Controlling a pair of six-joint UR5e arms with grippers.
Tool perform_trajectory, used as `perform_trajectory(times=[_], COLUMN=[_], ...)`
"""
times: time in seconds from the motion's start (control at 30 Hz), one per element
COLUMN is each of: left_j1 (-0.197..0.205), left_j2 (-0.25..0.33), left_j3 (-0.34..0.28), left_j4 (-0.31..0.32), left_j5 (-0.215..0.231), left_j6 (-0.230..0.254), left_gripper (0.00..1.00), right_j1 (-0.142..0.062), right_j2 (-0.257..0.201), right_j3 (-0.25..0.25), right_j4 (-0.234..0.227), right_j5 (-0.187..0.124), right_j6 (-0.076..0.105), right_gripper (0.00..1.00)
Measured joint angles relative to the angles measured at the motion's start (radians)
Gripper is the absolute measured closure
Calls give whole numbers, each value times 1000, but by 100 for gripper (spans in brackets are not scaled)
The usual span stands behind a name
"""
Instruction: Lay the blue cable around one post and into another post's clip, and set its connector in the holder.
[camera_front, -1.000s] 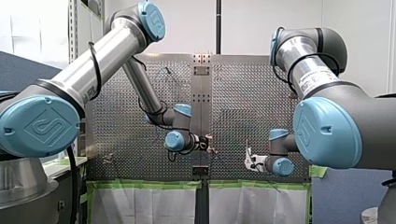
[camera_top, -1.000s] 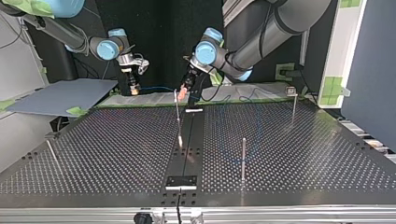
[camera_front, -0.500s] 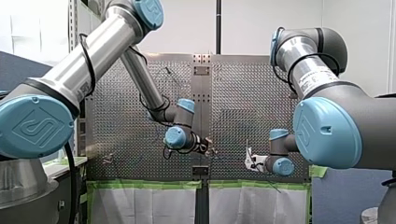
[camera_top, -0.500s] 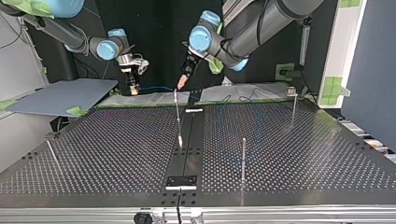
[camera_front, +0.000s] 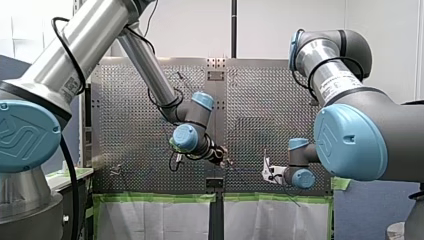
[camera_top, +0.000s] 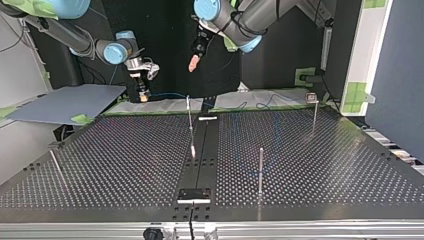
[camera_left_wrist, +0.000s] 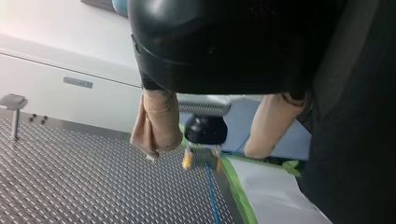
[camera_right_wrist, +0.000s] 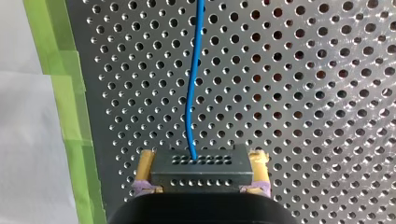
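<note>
Front view first: you see my left tool (camera_front: 225, 156) over the desk (camera_front: 130, 125), some way beyond the green tape (camera_front: 160, 197) that lines the desk's near edge. My right tool (camera_front: 266, 172) is lower, closer to that tape. You cannot tell how either tool's fingers stand from here.

Top view: the green tape (camera_top: 165, 106) runs along the desk's far edge. My left tool (camera_top: 193, 63) hangs high above the tape, well clear of the desk, and shows a beige pad. My right tool (camera_top: 144, 94) sits low, just behind the tape, and the blue cable (camera_top: 169, 94) leaves it and runs along the tape. On the camera's side of the tape stand four thin posts (camera_top: 260, 170). The clip post is nearest the tape, and it has a clip at its top.

Left wrist view: my left tool's beige pads (camera_left_wrist: 156, 122) are spread wide with nothing between them. Ahead you see my right tool (camera_left_wrist: 201, 157) pinching the connector (camera_left_wrist: 203, 156) just beside the tape (camera_left_wrist: 238, 191), with the cable trailing from it.

Right wrist view: the yellow pads (camera_right_wrist: 259, 169) press on both sides of the dark connector (camera_right_wrist: 201, 169). The blue cable (camera_right_wrist: 192, 84) comes out of its face and runs away over the holes, alongside the tape (camera_right_wrist: 70, 116).
</note>
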Motion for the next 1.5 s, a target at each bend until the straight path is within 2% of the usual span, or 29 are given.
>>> perform_trajectory(times=[0.17,0.33,0.47,0.53,0.8,0.9,1.03,1.3,1.5], left_j1=[-42,-37,-1,17,102,130,167,249,306], left_j2=[48,96,139,158,244,272,309,391,447], left_j3=[-10,-11,-11,-11,-6,-6,-5,-17,-21], left_j4=[0,0,4,15,35,36,35,25,29], left_j5=[-48,-96,-138,-142,-83,-77,-99,-176,-180], left_j6=[-48,-96,-139,-158,-243,-272,-309,-391,-447], left_gripper=[2,2,2,2,2,2,2,2,2], right_j1=[4,5,3,3,5,3,0,4,9], right_j2=[0,0,0,1,1,1,1,1,1], right_j3=[0,1,0,0,0,0,0,0,0], right_j4=[1,1,0,0,-2,-5,-9,-14,-12], right_j5=[0,0,0,0,-5,-12,-19,-23,-23], right_j6=[2,6,9,10,17,22,28,44,45], right_gripper=[100,100,100,100,100,100,100,100,100])
